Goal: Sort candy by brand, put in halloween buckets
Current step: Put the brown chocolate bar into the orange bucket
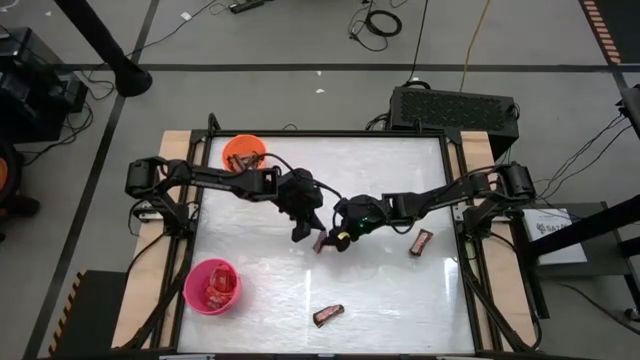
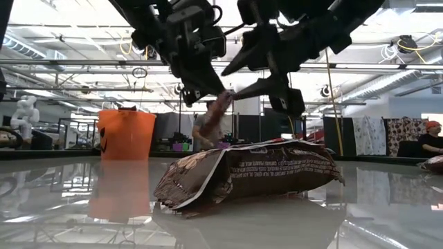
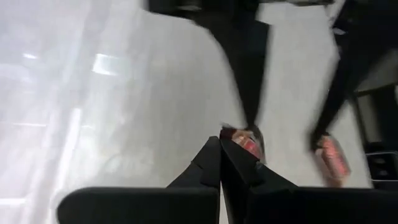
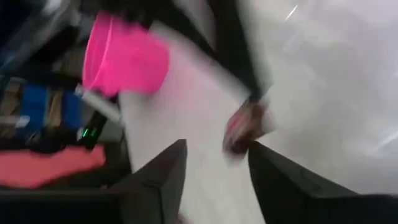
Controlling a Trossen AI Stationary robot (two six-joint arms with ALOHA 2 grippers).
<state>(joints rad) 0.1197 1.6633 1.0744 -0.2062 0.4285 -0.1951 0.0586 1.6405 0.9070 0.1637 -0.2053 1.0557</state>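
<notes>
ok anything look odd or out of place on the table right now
Nothing spilled or damaged. One candy bar hangs in mid-air at table centre, pinched by the left gripper, the right gripper open beside it. Two bars lie unsorted.

Little can be read. In the low view the brown candy wrapper [image 2: 249,174] lying on the table [image 2: 387,221] carries rows of small white print, too fine to make out. In the high view a white sign [image 1: 556,226] beside the table bears dark lettering that cannot be read.
</notes>
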